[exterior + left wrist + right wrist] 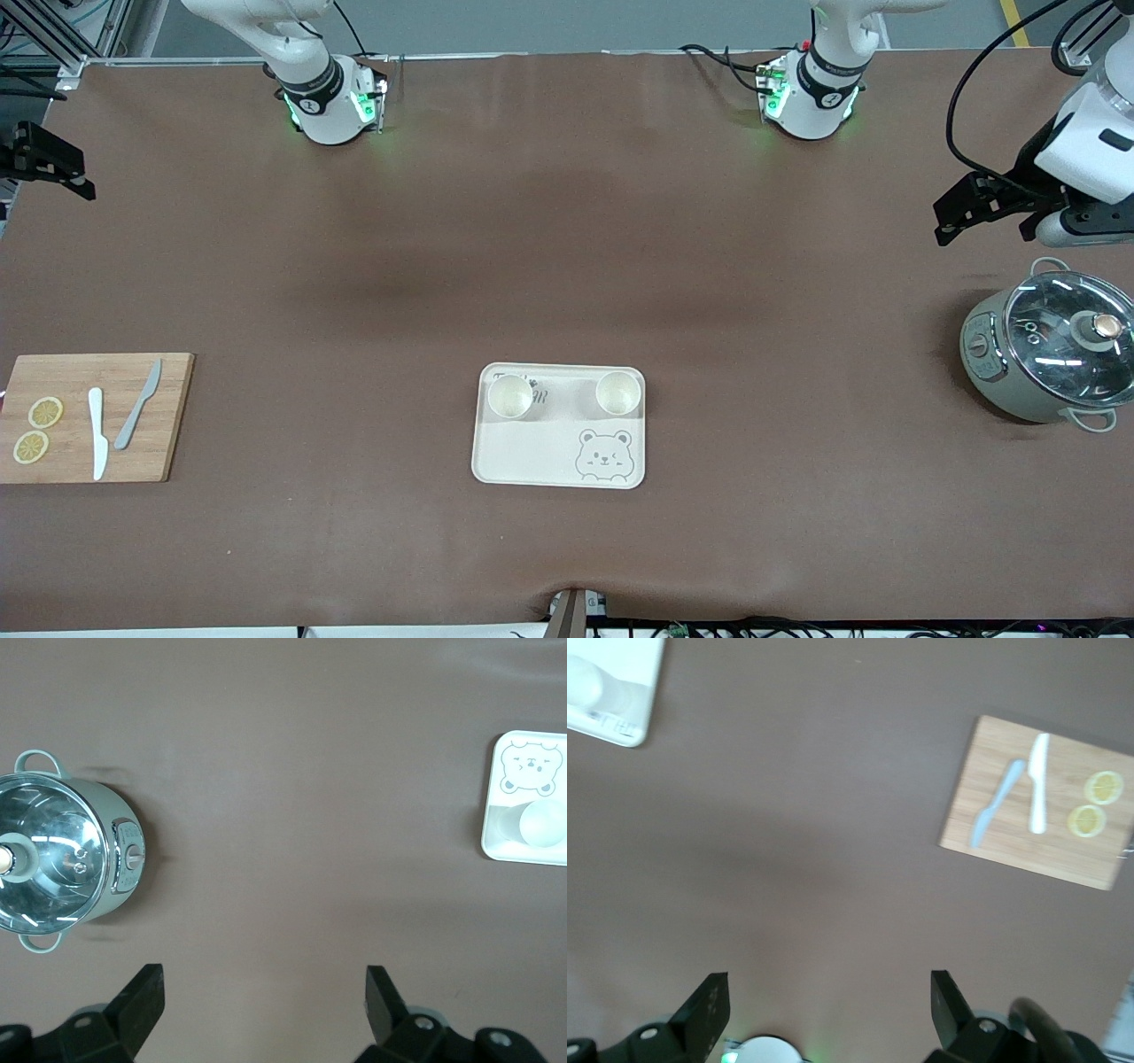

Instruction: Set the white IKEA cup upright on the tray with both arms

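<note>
Cream tray lies flat on the brown table, its long axis running between the two arms' ends, the bear face drawing in the corner nearest the front camera on the left arm's side. Two white cups stand upright, mouths up, on the tray's edge farthest from the front camera, well apart from each other. Left gripper hangs over bare table between tray and lidded pot, fingers spread wide, holding nothing. Right gripper hangs over bare table at the right arm's end, fingers spread wide, empty. Wooden cutting board, toward the right arm's end from the tray, carries two knives and two lemon slices.
</note>
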Action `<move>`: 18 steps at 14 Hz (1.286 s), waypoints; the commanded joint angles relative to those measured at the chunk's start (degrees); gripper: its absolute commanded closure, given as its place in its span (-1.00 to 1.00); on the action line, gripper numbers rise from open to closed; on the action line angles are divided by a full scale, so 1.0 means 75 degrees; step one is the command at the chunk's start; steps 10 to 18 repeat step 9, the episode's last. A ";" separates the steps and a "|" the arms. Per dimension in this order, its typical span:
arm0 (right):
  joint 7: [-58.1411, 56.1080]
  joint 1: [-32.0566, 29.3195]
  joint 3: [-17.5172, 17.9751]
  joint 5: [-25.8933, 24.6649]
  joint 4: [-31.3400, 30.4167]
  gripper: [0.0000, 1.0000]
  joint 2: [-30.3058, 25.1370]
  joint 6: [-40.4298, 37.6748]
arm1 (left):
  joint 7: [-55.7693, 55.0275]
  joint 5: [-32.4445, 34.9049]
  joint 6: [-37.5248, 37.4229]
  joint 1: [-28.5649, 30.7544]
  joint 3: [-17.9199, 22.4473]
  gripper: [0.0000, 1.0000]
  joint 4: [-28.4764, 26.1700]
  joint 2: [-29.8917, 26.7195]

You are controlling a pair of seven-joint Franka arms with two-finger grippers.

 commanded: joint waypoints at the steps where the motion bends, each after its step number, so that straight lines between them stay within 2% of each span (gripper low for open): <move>1: 0.0031 -0.0172 -0.0083 0.0449 0.0056 -1.00 -0.0023 -0.0115 | 0.0148 -0.0195 -0.0157 0.0082 -0.0006 -1.00 0.0214 0.0112; 3: 0.0299 -0.0172 -0.0083 0.0426 -0.0003 -1.00 -0.0046 -0.0163 | 0.0160 -0.0195 -0.0157 0.0082 -0.0006 -1.00 0.0214 0.0123; 6: 0.1704 -0.0032 0.0010 0.0380 -0.0003 -1.00 -0.0070 -0.0128 | 0.0136 -0.0184 -0.0157 0.0082 -0.0006 -1.00 0.0214 0.0123; 9: 0.1743 0.0050 0.0011 0.0098 -0.0003 -1.00 -0.0070 -0.0174 | 0.0136 -0.0184 -0.0157 0.0071 -0.0006 -1.00 0.0214 0.0135; 18: 0.1743 0.0050 0.0011 0.0098 -0.0003 -1.00 -0.0070 -0.0174 | 0.0136 -0.0184 -0.0157 0.0071 -0.0006 -1.00 0.0214 0.0135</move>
